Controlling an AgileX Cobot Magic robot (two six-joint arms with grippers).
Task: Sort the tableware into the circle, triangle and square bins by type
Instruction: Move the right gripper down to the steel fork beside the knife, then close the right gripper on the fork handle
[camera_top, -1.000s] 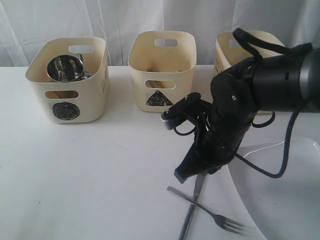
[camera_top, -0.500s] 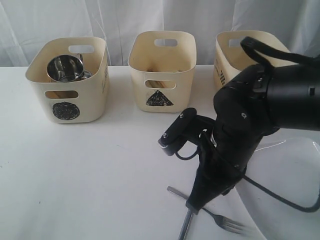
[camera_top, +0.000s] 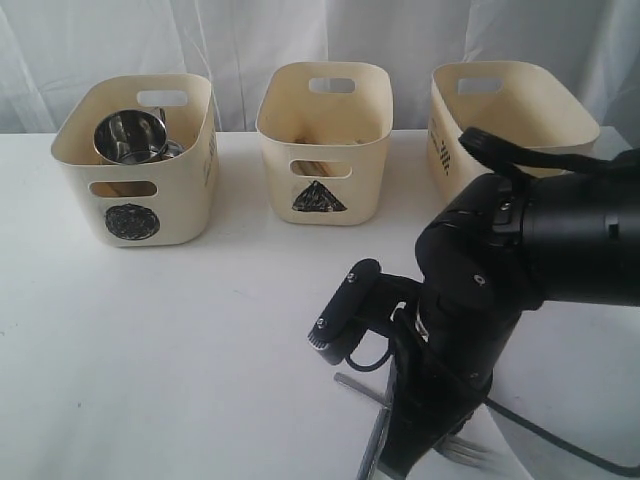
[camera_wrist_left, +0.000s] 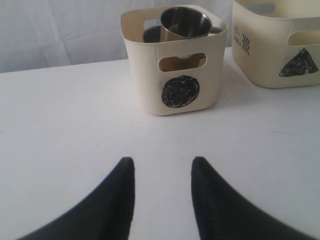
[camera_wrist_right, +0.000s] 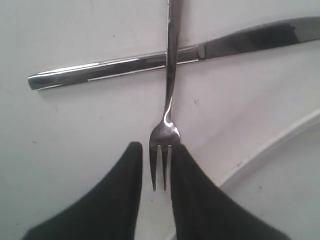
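A steel fork (camera_wrist_right: 170, 100) lies across a steel knife (camera_wrist_right: 150, 62) on the white table, beside the large white plate (camera_wrist_right: 280, 170). My right gripper (camera_wrist_right: 156, 146) is low over the fork's head, open, its fingers on either side of the tines with a gap on one side. In the exterior view that gripper (camera_top: 398, 462) is down at the front edge over the fork and the knife (camera_top: 372, 450). My left gripper (camera_wrist_left: 162, 162) is open and empty, facing the circle bin (camera_wrist_left: 175, 75), which holds a steel mug (camera_wrist_left: 185, 22).
Three cream bins stand in a row at the back: circle (camera_top: 135, 165), triangle (camera_top: 322, 145) with wood showing through its cut-out, and a third (camera_top: 500, 110) at the right. The plate (camera_top: 590, 390) lies just right of the right arm.
The right arm has come down and toward the front edge, bringing its fingers from above the knife to either side of the fork's tines. The left gripper has not moved.
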